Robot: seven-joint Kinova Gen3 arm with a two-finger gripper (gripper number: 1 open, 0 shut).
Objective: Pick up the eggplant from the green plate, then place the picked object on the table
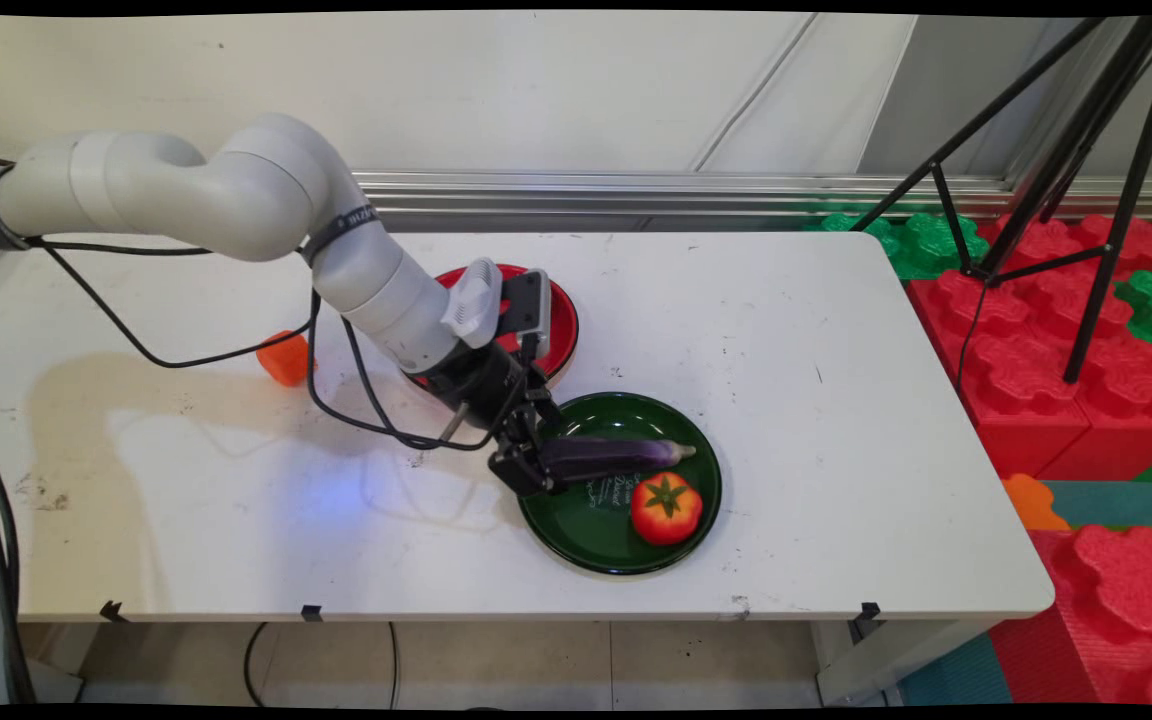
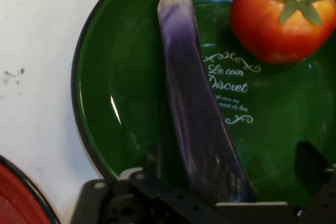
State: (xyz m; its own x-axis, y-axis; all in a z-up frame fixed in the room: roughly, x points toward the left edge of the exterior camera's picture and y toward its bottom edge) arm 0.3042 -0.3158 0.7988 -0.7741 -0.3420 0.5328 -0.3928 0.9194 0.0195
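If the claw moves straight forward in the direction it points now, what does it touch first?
Probably the green plate: the claw points down at it, with the eggplant lying between the open fingers. The tomato sits off to one side.

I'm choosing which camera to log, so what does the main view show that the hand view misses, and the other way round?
Only the main view shows the orange block, the whole red plate, and the tripod. Only the hand view makes the green plate's white lettering readable. Both show the tool at the purple eggplant's end over the green plate, beside the tomato.
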